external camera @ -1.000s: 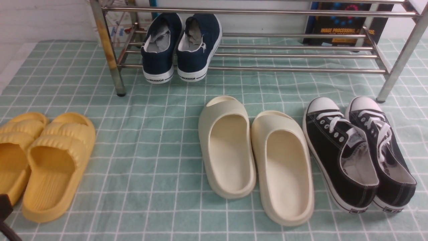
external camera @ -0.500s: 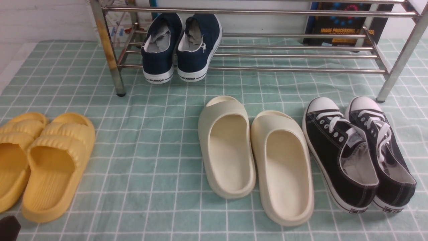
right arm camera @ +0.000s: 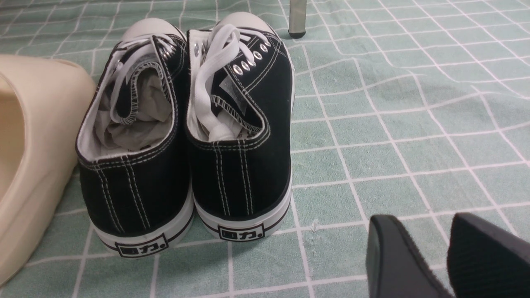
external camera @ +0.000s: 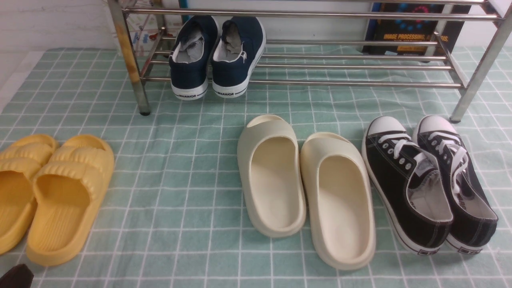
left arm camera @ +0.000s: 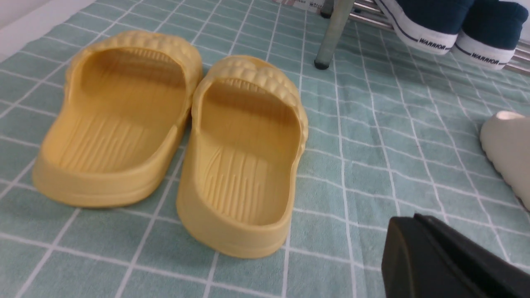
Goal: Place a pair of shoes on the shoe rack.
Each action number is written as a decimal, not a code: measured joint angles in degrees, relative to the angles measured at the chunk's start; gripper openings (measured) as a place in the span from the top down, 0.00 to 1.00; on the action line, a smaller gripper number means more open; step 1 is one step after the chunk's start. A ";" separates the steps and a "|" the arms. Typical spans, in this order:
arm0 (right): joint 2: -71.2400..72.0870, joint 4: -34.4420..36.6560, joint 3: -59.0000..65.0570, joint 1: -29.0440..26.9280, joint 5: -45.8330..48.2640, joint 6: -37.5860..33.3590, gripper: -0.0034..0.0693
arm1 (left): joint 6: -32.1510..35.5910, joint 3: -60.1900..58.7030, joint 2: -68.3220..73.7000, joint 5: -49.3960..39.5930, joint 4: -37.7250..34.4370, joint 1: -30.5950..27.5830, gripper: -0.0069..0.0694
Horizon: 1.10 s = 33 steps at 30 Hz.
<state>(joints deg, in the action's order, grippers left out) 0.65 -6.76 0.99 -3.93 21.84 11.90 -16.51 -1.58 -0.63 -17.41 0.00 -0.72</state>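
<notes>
The pair of navy-blue slip-on shoes (external camera: 216, 56) stands side by side on the lowest bars of the chrome shoe rack (external camera: 344, 83), at its left end, with the white "WARRIOR" heels facing me. The heels also show in the left wrist view (left arm camera: 430, 37), beside a rack leg (left arm camera: 333, 37). My left gripper (left arm camera: 414, 240) is shut and empty, low over the cloth near the yellow slides; only a dark tip of it (external camera: 18, 276) shows in the front view. My right gripper (right arm camera: 426, 219) is open and empty, behind the black sneakers' heels.
Yellow slides (external camera: 52, 192) lie at the front left, cream foam slides (external camera: 304, 188) in the middle, black lace-up sneakers (external camera: 428, 184) at the right. A dark box (external camera: 412, 28) stands behind the rack. A green checked cloth (external camera: 180, 200) covers the surface.
The dark tip of my left gripper has sunk lower and a little to the right in the bottom left corner of the front view. The shoes have not moved.
</notes>
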 joint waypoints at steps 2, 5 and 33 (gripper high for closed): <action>0.00 0.00 0.00 0.00 0.00 0.00 0.62 | 0.00 0.00 0.00 -1.24 0.00 0.00 0.93; 0.00 0.00 0.00 0.00 0.00 0.00 0.62 | 0.00 -0.07 0.00 -3.89 0.00 0.00 0.93; 0.00 0.00 0.00 0.00 0.00 0.00 0.62 | 0.00 -0.13 0.00 -4.59 0.00 0.00 0.93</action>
<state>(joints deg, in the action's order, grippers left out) 0.65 -6.76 0.99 -3.93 21.84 11.90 -16.51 -1.71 -0.63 -21.99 0.00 -0.72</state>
